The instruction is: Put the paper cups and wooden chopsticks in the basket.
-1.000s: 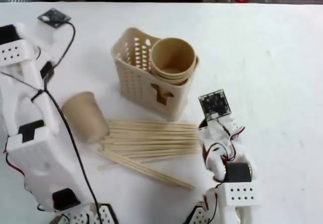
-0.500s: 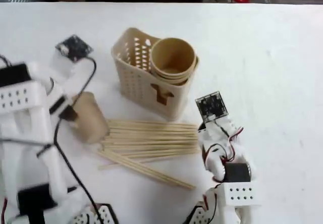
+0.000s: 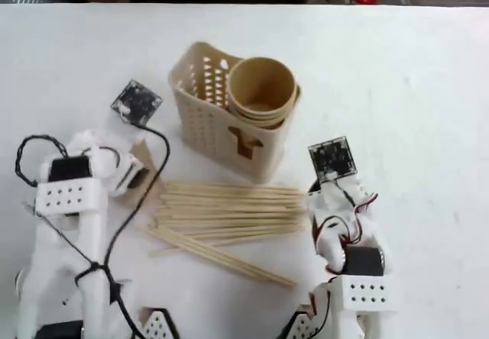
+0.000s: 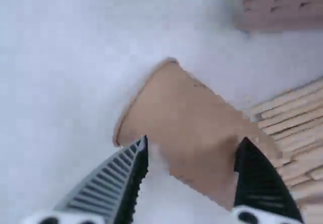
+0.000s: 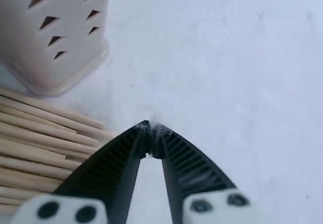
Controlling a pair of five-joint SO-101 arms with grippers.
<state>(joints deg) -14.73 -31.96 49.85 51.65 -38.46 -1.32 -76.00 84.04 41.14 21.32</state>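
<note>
At the table's (image 3: 397, 87) left side, the left gripper (image 4: 194, 143) hangs over a paper cup (image 4: 186, 113) that lies on its side. Its jaws are spread wide, one finger on each side of the cup's body. The wrist view is too blurred to show whether either finger touches the paper. From above, the arm covers most of the cup, leaving a brown strip (image 3: 147, 167) in sight beside the gripper.

Just right of the cup, the chopsticks (image 3: 229, 213) lie flat in a loose bundle, with a few splayed at an angle toward the near edge. Their left ends are close to the cup.

Behind the bundle the basket (image 3: 206, 117) stands upright. Stacked cups (image 3: 261, 87) sit mouth-up in its right-hand end, their rims above the basket's edge.

Farther right, the right gripper (image 5: 150, 127) points down at bare tabletop with its jaws closed tip to tip and nothing between them. It is just beside the right ends of the chopsticks (image 5: 35, 148) and near the basket's (image 5: 55, 37) lower corner.
</note>
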